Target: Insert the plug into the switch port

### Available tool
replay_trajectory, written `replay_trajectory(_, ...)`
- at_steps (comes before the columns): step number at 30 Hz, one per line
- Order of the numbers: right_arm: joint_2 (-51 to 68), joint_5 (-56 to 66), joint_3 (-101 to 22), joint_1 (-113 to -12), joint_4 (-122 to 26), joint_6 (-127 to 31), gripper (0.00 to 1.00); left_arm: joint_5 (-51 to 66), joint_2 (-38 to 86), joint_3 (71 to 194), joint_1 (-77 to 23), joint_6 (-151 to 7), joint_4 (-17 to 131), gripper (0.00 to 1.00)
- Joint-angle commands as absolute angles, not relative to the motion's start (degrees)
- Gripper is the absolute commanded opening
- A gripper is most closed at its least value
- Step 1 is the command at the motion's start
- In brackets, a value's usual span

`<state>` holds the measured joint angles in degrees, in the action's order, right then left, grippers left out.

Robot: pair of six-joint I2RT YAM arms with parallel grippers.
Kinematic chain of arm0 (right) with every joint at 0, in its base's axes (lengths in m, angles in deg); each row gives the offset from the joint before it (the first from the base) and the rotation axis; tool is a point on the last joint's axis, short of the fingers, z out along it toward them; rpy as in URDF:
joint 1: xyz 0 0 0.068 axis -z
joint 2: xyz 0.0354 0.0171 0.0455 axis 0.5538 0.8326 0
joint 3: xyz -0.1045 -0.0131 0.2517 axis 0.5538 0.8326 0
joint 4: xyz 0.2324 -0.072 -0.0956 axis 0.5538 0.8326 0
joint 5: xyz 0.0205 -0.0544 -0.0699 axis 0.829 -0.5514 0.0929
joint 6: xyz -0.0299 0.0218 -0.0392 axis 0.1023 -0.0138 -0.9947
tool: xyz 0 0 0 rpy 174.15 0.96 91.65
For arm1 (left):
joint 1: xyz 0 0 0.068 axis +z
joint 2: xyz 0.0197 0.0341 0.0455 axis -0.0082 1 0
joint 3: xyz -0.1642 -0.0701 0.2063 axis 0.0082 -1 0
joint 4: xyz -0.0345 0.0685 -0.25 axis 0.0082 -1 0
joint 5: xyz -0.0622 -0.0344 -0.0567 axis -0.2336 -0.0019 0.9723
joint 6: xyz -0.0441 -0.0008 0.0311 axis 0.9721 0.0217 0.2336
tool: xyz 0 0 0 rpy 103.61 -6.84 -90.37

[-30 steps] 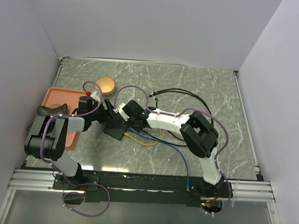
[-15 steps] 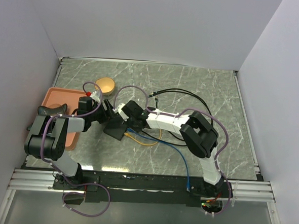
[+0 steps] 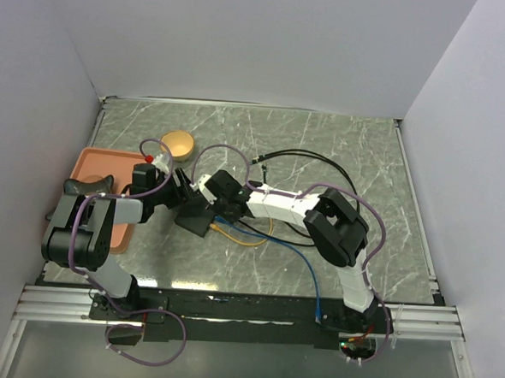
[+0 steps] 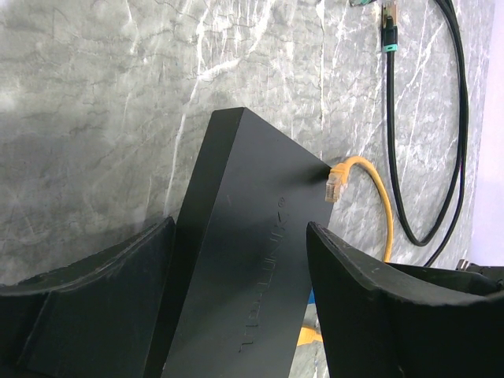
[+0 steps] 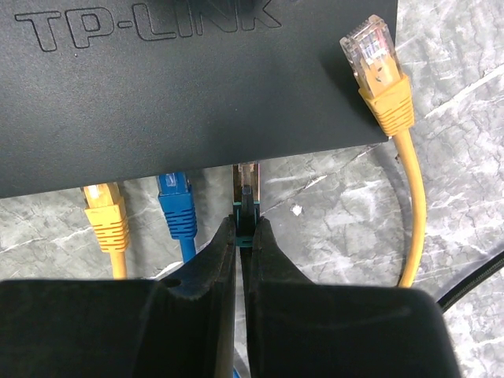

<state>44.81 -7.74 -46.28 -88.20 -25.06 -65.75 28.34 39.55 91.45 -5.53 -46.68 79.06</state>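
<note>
Top external: finds the switch (image 3: 194,222) on the worktop (image 3: 341,143) left of centre, between the tips of both arms, just right of the orange tray (image 3: 98,160). Left wrist: shows left jaws set wide, fingers (image 4: 102,299) against both long sides of the switch, gripping it; loose yellow connector (image 4: 337,183) at its far corner. Right wrist: shows right jaws pinched shut on the plug (image 5: 246,197), tip at the switch's port edge, right of a seated blue connector (image 5: 177,206); cannot tell whether fully in.

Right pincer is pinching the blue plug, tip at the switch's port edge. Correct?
No. The right pincer pinches a green-booted plug; the blue plug sits at the neighbouring port. Tip at the switch edge is right. Right wrist view shows it.
</note>
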Motion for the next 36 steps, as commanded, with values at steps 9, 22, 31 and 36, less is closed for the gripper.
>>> replay_trajectory(9,38.94,-6.73,-47.56,-89.53,-31.05,-65.07,0.0,30.5,41.16,90.68,-5.74,-46.85,78.47,0.73)
replay_trajectory(22,42.8,-6.46,-45.53,-89.62,-36.5,-65.34,0.0,32.87,41.16,90.24,-6.09,-47.03,79.44,0.72)
replay_trajectory(31,43.33,-6.02,-45.89,-89.62,-38.96,-65.07,0.0,33.93,43.18,91.74,-7.59,-47.73,77.77,0.66)
replay_trajectory(36,43.86,-5.23,-46.59,-89.62,-41.15,-64.81,0.0,35.42,44.24,92.09,-8.03,-47.47,77.33,0.58)
